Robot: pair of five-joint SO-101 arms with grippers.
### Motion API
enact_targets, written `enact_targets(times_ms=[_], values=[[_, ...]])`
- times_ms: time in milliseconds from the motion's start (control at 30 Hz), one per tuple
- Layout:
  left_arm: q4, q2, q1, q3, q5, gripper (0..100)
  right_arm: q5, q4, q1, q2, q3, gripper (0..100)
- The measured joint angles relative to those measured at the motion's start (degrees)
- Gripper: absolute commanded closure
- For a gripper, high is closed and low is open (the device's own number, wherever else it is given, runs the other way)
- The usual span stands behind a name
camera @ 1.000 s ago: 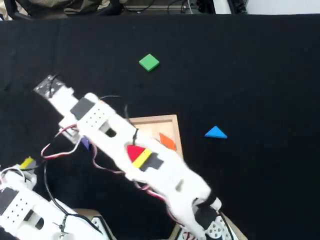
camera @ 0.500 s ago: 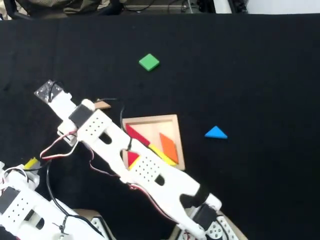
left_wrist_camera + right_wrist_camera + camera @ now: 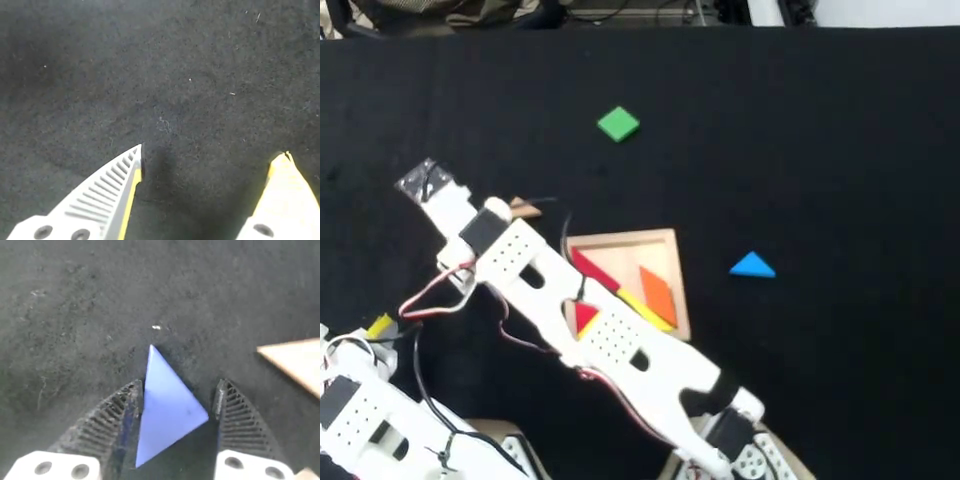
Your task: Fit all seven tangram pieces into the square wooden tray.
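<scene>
jaws of right gripper [image 3: 178, 384] parted astride purple triangle [image 3: 167, 410] lying flat on black cloth [image 3: 840, 150] left of wooden tray [image 3: 620, 239], one touching its edge, likely lined up to pinch it; left gripper [image 3: 212, 152] spread wide over same cloth.

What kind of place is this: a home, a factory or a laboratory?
Probably a robotics laboratory or test bench. A white right robot arm and a white left robot arm, with loose wires, stand at a black-covered table holding a square wooden tray and a green square piece.
</scene>
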Motion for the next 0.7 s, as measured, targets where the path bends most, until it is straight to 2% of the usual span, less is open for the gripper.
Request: enact_targets(times_ms=[500,700], values=[[0.0,0.0,0.0,0.0,0.0,62,-5.7,2.3,0.1,0.0,-0.4,76.1],[0.0,0.0,0.0,0.0,0.0,62,-6.0,2.3,0.5,0.0,-0.4,86.1]])
